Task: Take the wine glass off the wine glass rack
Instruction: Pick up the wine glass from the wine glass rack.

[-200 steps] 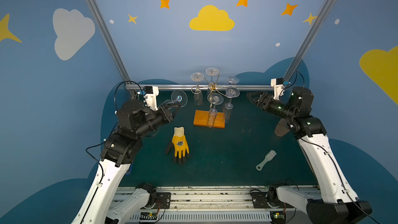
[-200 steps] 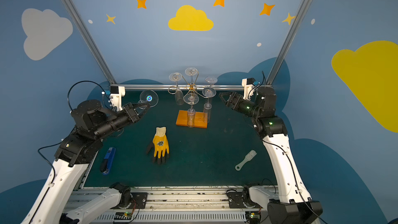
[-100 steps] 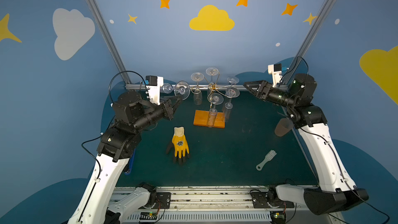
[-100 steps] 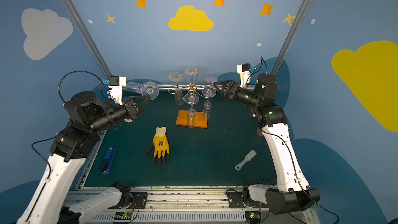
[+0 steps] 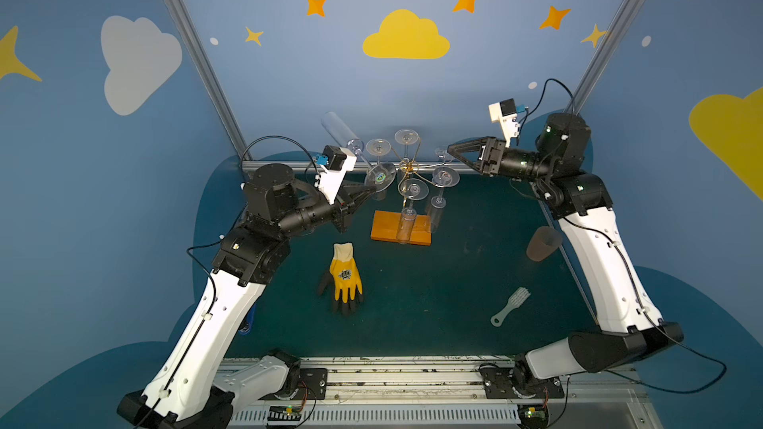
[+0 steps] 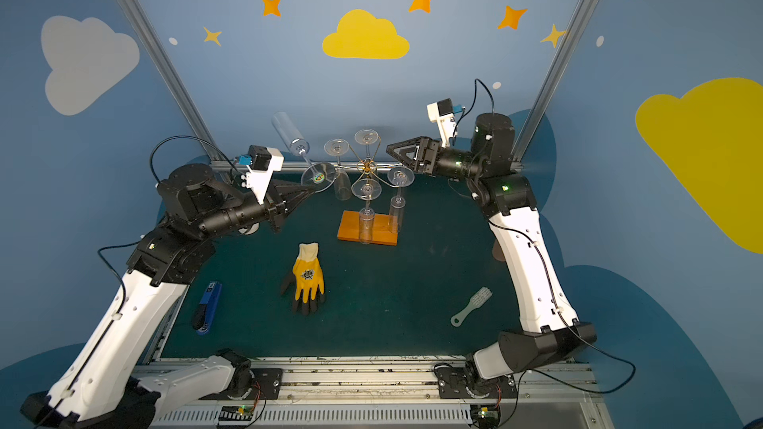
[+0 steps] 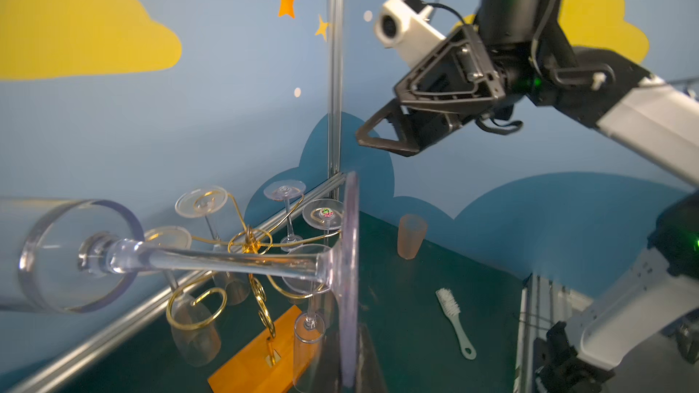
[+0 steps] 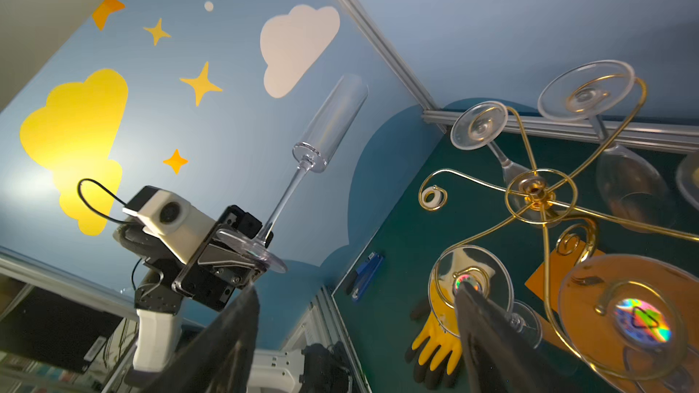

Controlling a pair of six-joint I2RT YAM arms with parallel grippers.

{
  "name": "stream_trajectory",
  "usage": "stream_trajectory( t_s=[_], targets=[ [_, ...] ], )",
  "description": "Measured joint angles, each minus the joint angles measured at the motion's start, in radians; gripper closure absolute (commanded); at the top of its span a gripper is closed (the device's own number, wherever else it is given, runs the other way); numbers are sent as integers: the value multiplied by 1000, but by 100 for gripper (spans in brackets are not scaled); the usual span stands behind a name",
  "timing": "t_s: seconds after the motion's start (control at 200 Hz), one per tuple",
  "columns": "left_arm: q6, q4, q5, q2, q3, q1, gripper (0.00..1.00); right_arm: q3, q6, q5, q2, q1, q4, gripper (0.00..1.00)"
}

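One glass is off the rack and in my L hand. My fingers are shut tight on the rim of its round foot. Stem & bowl stick up and away from me at a slant, toward the back-left corner. So the glass sits right at my fingertips, its foot just left of the rack's wire arms, about level w/ the hub. The R wrist cam shows it clear of the wire, w/ open air btw them.

Five hanging glasses are on the rack, upside down, feet in the gold curls. One curl shows only a small white ring. The rack's orange base lies flat on the green mat, far side, approx mid.

My R hand is up on the other side of the rack, fingers spread wide, nothing btw them, tips aimed at the rack's top. In the R wrist cam one fingertip overlaps the foot of a hanging glass w/ a shiny sticker; can't tell if it touches.

Nearer me on the mat:
- yellow glove, mid-left
- pale brush, to the right
- brown cup, by my R arm
- blue stapler, by my L arm
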Motion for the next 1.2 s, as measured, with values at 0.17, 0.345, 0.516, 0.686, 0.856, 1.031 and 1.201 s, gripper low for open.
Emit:
stream_trajectory(
  t_s=[0.17,0.345,0.516,0.686,0.856,1.031,1.201],
  targets=[
    [165,9,30,14,-8,-48,97,47,-28,-43,39,43,-53,24],
    [299,6,37,45,-19,-87,97,51,-46,-69,62,83,-90,25],
    [404,-15,16,75,-22,-125,97,50,-56,-84,66,110,-98,29],
    [488,-23,-33,77,-35,-167,97,39,-73,-85,65,130,-113,33],
    [551,-31,-80,77,-53,-193,97,-1,-100,-70,65,159,-145,39],
    [599,-35,-125,77,-60,-209,97,-40,-118,-31,54,184,-172,44],
    [630,-29,-160,76,-105,-224,97,-71,-120,-10,33,196,-178,50]
  ],
)
